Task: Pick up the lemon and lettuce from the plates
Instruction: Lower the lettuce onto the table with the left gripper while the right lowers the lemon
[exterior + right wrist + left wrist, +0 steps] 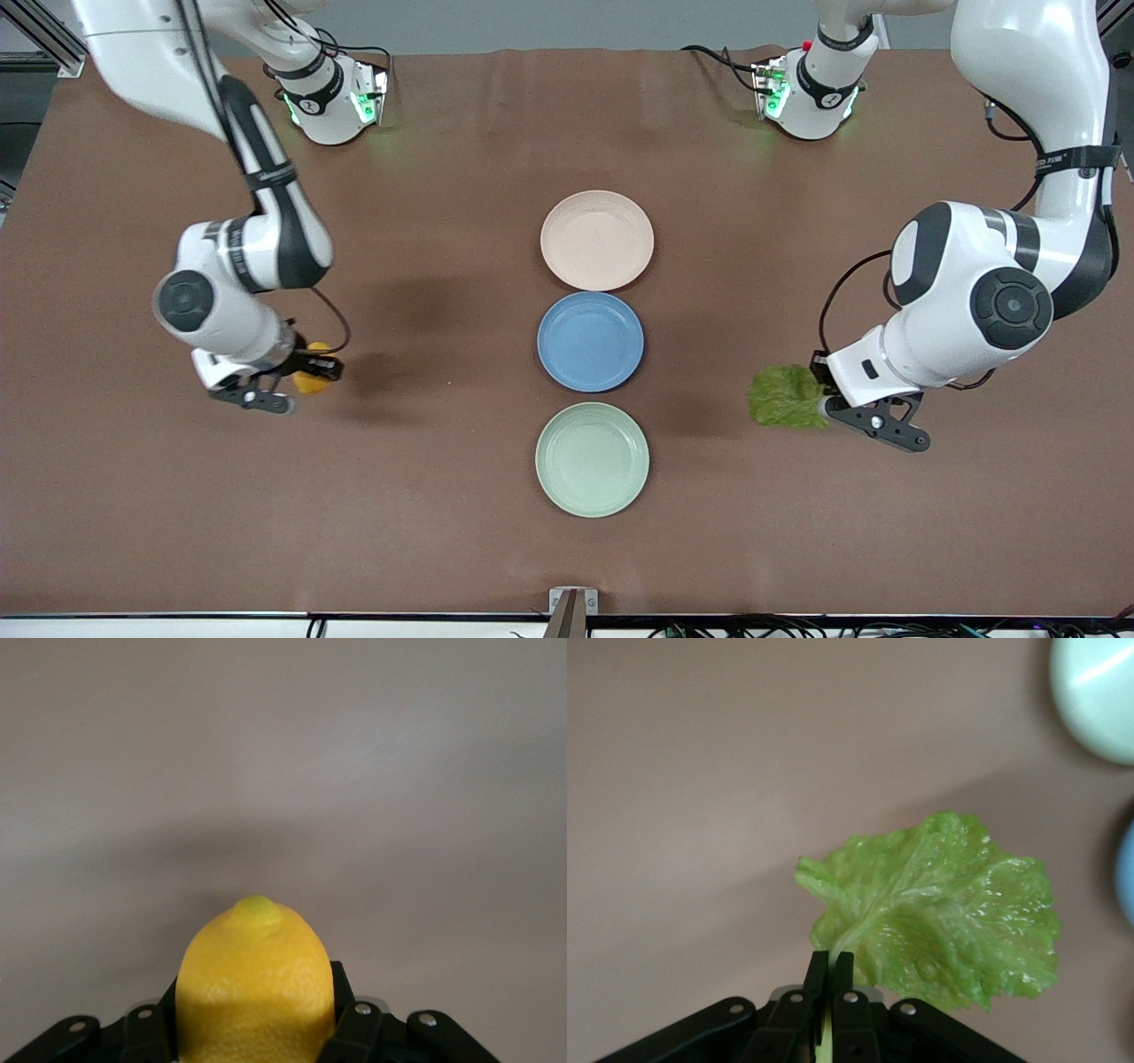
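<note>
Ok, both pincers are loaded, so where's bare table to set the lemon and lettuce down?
Bare brown table lies under the right pincer holding the lemon, toward the right arm's end, and under the left pincer holding the lettuce, toward the left arm's end. The middle is crowded: beige plate, blue plate and green plate sit closely in a line.

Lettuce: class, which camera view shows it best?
The left wrist view: the lettuce is large in its lower middle, veins plain, stem pinched in the left claw. The front view shows only a small green clump. The right wrist view shows none of it.
</note>
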You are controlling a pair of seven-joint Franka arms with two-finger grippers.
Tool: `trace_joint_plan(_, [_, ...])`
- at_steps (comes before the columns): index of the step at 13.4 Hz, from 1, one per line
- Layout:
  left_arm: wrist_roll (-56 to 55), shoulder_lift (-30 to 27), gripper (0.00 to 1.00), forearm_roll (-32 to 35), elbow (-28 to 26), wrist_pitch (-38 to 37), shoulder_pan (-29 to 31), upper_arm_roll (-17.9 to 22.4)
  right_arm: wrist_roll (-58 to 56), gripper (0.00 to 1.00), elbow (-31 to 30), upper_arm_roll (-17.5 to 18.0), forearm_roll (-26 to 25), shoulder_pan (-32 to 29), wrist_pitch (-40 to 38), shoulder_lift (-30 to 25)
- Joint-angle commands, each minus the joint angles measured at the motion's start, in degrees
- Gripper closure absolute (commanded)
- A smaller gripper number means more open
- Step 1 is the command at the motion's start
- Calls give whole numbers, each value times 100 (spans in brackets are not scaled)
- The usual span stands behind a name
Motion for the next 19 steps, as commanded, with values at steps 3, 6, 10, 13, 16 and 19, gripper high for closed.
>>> trace_joint_plan(3, [-141, -662, 94, 541, -1816, 1104, 731, -91, -1088, 97, -143, 178, 32, -527, 464, 503])
trace_joint_plan(6, [-132, -707, 90, 550, -2653, 2124, 1083, -100, -1142, 97, -320, 256, 32, -518, 438, 495])
trace_joint_plan(10, [-150, -488, 75, 541, -3296, 3295, 1119, -91, -1133, 96, -522, 423, 181, -519, 411, 477])
trace_joint_plan(13, [-132, -575, 0, 541, -3192, 3244, 1128, -100, -1142, 93, -592, 546, 375, -510, 394, 451])
trace_joint_plan(16, [-342, -1109, 0, 541, -3130, 2789, 1110, -100, -1133, 1, -522, 547, 366, -501, 323, 442])
trace_joint_plan(19, [-414, -1707, 0, 515, -2561, 1351, 1093, -187, -1160, 0, -102, 529, 296, -501, 9, 381])
